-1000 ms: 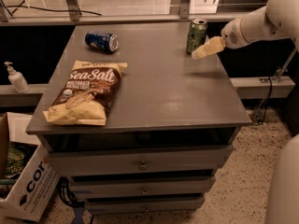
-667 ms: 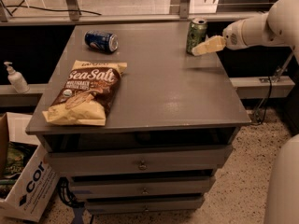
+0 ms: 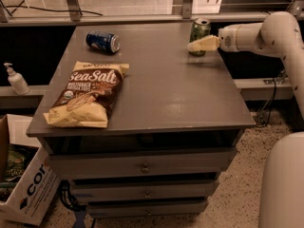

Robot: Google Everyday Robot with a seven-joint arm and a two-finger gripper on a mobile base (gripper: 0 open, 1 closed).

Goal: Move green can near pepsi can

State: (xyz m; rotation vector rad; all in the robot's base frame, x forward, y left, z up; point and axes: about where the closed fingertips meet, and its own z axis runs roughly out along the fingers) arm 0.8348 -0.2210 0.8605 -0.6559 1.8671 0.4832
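Two drink cans are on the desk (image 3: 175, 94), and they are well apart. The green can (image 3: 199, 32) stands upright at the far right of the top, about 1 o'clock from the desk's middle, with its silver top and pull tab facing up. The pepsi can (image 3: 102, 41) lies on its side at the far left, about 11 o'clock, with one silver end turned toward the right. Bare desk top lies between the two.

There is one claw (image 3: 203, 44). It is cream coloured and sits at the end of a single white arm (image 3: 266, 34) that reaches in from 3 o'clock, past the desk's right edge. The claw points left and crosses in front of the lower part of the green can, its tip reaching the can's left edge. The claw is spread wide open, not clasping the can; I cannot tell from this view whether it actually touches it.

One bag of chips (image 3: 88, 94) lies flat on the near left part of the desk, about 8 o'clock. It is printed "Sea Salt" and lies well clear of both cans.

Below the top, three drawers (image 3: 142, 163) are stacked one under another, each with a small knob in the middle.

Off the desk to the left, at 9 o'clock, one white pump bottle (image 3: 16, 79) stands on a low ledge. One open cardboard box (image 3: 28, 194) sits on the floor at 7 o'clock.
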